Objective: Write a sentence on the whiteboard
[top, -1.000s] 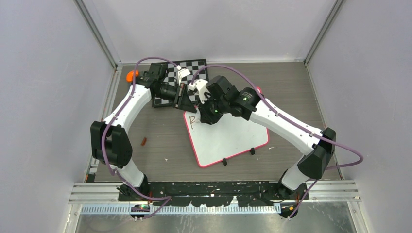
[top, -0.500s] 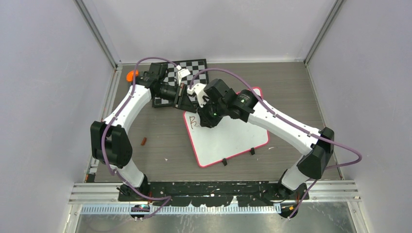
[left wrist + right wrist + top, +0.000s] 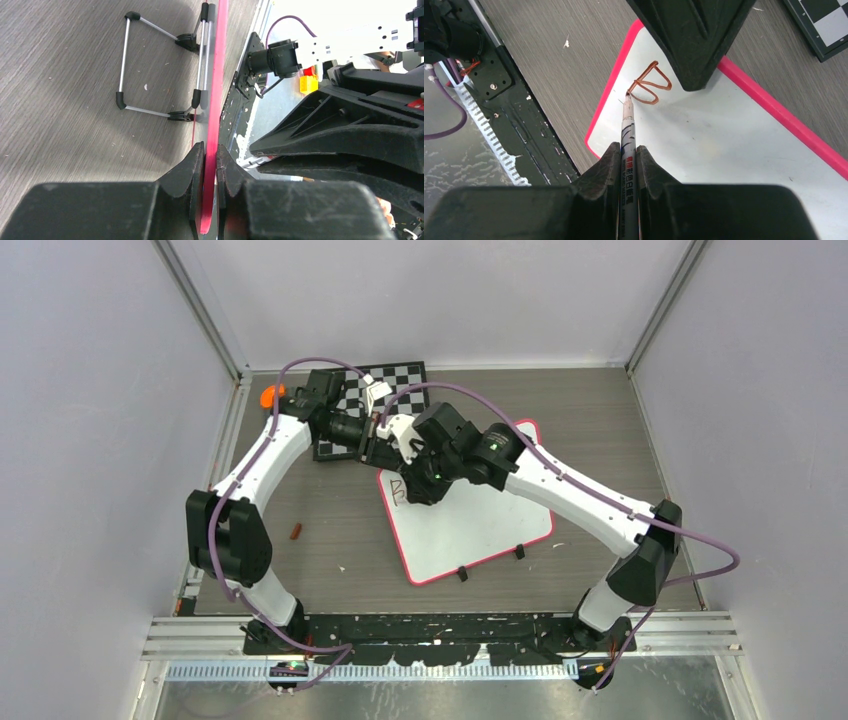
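Clamping the whiteboard's (image 3: 480, 520) rim is our left pincer (image 3: 210, 161); our right pincer (image 3: 628, 151) pinches a marker (image 3: 628, 120) (tip on first letter (image 3: 650, 84)).

Soft, even light from above in the top view; the arms throw only faint, diffuse shadows on the table (image 3: 600, 410). Left wrist view: the upper right corner is blown out white, and the left gripper (image 3: 210, 150), close to the lens, goes dark and blurry. Right wrist view: whiteboard (image 3: 734, 140) bright without glare, marker (image 3: 628, 125) tip sharp, right gripper (image 3: 628, 147) soft and shadowed.
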{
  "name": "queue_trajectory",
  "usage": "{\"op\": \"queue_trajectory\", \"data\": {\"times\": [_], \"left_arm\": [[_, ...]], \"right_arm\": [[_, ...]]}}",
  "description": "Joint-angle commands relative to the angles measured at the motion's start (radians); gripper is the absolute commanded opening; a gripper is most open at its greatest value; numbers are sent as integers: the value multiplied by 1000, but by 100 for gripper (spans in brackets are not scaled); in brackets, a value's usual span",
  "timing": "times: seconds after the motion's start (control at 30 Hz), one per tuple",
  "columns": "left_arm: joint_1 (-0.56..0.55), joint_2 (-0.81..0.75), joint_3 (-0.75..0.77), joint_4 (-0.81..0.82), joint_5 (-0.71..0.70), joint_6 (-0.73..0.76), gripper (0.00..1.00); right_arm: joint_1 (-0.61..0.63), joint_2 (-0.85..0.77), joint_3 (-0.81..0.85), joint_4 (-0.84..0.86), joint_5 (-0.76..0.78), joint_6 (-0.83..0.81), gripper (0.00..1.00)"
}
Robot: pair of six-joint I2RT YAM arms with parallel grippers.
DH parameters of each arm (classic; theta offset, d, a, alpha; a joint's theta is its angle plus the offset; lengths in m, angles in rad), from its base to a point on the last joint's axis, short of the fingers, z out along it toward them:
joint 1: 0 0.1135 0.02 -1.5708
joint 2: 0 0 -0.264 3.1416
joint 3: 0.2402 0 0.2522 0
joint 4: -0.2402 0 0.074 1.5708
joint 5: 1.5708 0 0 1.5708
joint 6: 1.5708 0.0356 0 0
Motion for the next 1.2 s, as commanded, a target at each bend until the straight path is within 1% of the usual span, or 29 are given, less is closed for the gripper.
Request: {"op": "queue_trajectory", "data": {"times": [0.0, 0.23, 0.63, 0.9, 1.17], "left_arm": [[-2, -44, 7, 4, -26, -19, 0], [-2, -45, 2, 5, -28, -19, 0], [-2, -57, 1, 4, -30, -16, 0], [-2, -48, 5, 3, -31, -14, 0], [-2, -44, 4, 4, -33, -15, 0]], "right_arm": [[-11, -102, 1, -10, -27, -40, 0], [-25, -85, 30, -7, 45, -41, 0], [-25, -48, 60, 3, 111, -32, 0], [-34, -73, -14, -2, 123, -37, 0], [-34, -89, -77, 1, 92, -24, 0]]}}
